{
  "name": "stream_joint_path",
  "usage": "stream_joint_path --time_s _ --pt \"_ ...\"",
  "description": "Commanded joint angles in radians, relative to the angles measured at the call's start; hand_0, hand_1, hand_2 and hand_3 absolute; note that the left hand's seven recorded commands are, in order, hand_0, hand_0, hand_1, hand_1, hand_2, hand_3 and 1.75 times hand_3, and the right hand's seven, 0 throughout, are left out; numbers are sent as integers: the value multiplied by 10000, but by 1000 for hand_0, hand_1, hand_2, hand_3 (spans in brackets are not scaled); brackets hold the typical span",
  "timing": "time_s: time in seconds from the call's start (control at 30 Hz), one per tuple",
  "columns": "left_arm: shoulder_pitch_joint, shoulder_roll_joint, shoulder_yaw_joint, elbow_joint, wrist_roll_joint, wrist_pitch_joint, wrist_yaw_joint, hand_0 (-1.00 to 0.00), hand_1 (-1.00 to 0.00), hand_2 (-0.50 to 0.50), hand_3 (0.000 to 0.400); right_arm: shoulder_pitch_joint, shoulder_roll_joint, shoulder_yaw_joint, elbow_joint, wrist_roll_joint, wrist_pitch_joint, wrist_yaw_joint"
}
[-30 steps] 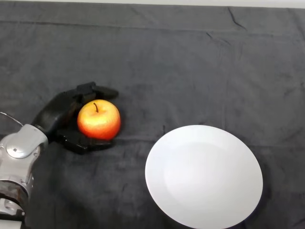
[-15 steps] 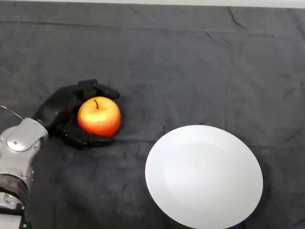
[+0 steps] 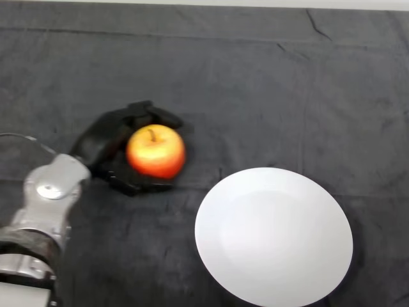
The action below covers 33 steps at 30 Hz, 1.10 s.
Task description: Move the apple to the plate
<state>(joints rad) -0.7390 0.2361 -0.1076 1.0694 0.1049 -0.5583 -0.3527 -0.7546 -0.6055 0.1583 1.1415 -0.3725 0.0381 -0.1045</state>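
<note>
Fingers (image 3: 153,114) arch over the far side of the apple (image 3: 156,151) and the thumb (image 3: 137,187) hooks in under its near side, so the black hand (image 3: 105,142) is wrapped right round the fruit, gripping it from the left. One apple, and only one: red and orange with a yellow patch near the top, its dark stem pointing up and slightly away. Whether it sits on the cloth (image 3: 255,83) or is carried just above it, I cannot tell from this angle; a dark shadow lies beneath the hand and fruit. Behind the hand comes the silver-grey arm (image 3: 48,198), one arm, running in from the lower left corner. Out to the right, one plate (image 3: 273,235), white and round, lying flat on the cloth with nothing on it. Apple and plate are apart, not touching; the fruit is to the left of the plate's rim and a little farther from the robot, with a strip of dark cloth showing between them. Dark grey cloth covers the whole table, wrinkled here and there, with a sharp crease near the far right edge. So the count stands: one hand, one apple, one plate.
</note>
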Motion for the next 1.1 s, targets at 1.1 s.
stream_joint_path --time_s 1.1 --pt "314 -705 -5480 -2558 -969 -714 1831 -1000 -1000 0 400 345 -12 -83 104 73 141 42"
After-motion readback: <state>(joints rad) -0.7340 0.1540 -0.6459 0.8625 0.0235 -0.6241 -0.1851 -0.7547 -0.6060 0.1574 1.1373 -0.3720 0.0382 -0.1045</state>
